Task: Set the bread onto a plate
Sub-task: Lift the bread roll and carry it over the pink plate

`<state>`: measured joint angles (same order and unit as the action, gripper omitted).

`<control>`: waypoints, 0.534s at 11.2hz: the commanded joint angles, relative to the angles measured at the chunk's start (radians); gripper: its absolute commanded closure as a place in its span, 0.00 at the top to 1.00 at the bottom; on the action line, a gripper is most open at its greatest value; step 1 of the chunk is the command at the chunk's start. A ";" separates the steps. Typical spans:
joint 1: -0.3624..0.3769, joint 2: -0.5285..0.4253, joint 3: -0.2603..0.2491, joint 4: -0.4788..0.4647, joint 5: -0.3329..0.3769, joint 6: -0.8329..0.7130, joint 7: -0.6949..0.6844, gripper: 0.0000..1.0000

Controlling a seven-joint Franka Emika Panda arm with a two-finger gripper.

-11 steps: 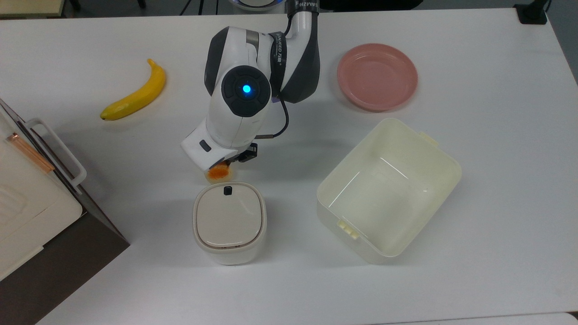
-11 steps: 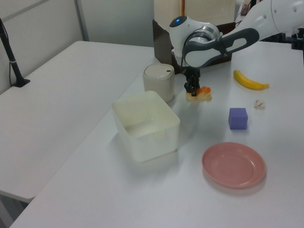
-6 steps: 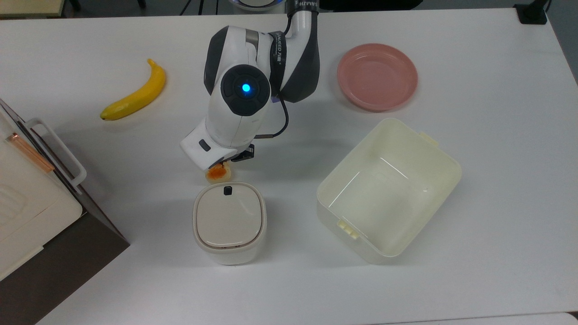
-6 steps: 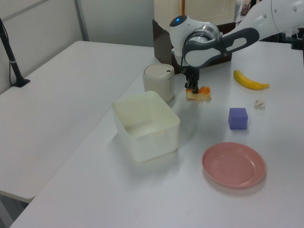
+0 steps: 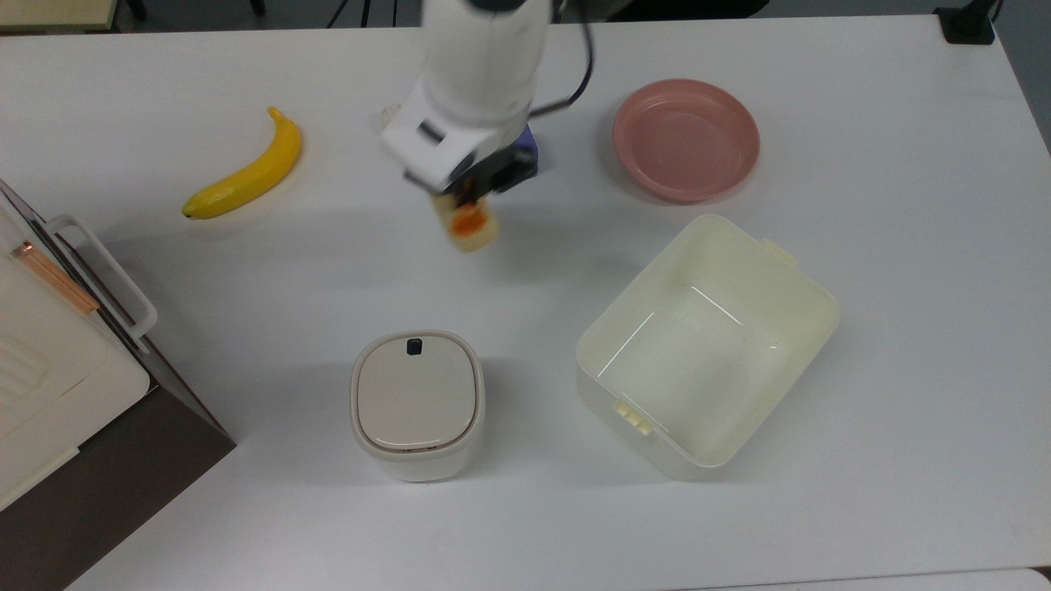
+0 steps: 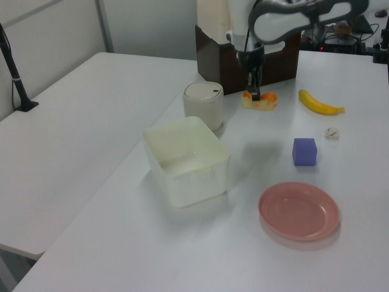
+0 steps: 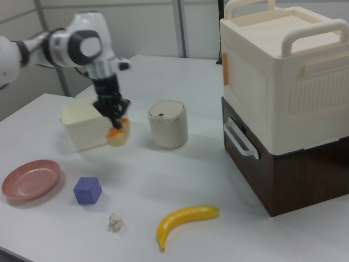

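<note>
The bread (image 5: 470, 225), orange-brown on top with pale sides, hangs in the air with my gripper (image 5: 466, 199) shut on it, well above the table. In the left view the bread (image 6: 261, 101) hangs under the gripper (image 6: 254, 94), level with the canister's top. In the right view the bread (image 7: 118, 134) and gripper (image 7: 114, 123) are in front of the cream tub. The pink plate (image 5: 686, 139) lies empty at the top view's upper right, apart from the gripper; it also appears as the plate (image 6: 299, 211) and the plate (image 7: 30, 179).
A cream tub (image 5: 706, 345) stands open below the plate in the top view. A lidded canister (image 5: 417, 402), a banana (image 5: 246, 168), a purple cube (image 6: 304, 151) and a small white ball (image 7: 115, 221) lie on the table. A cream box on a dark stand (image 7: 283, 103) fills one side.
The gripper has lifted the bread off the table beside the canister and carried it up and toward the top view's upper right, nearer the plate.
</note>
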<state>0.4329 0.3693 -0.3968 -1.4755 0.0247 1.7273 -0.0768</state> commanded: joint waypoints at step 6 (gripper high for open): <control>0.317 -0.263 0.067 -0.255 0.001 0.000 0.254 0.00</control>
<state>0.6689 0.1603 -0.3612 -1.6482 0.0259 1.7160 0.0808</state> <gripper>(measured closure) 0.925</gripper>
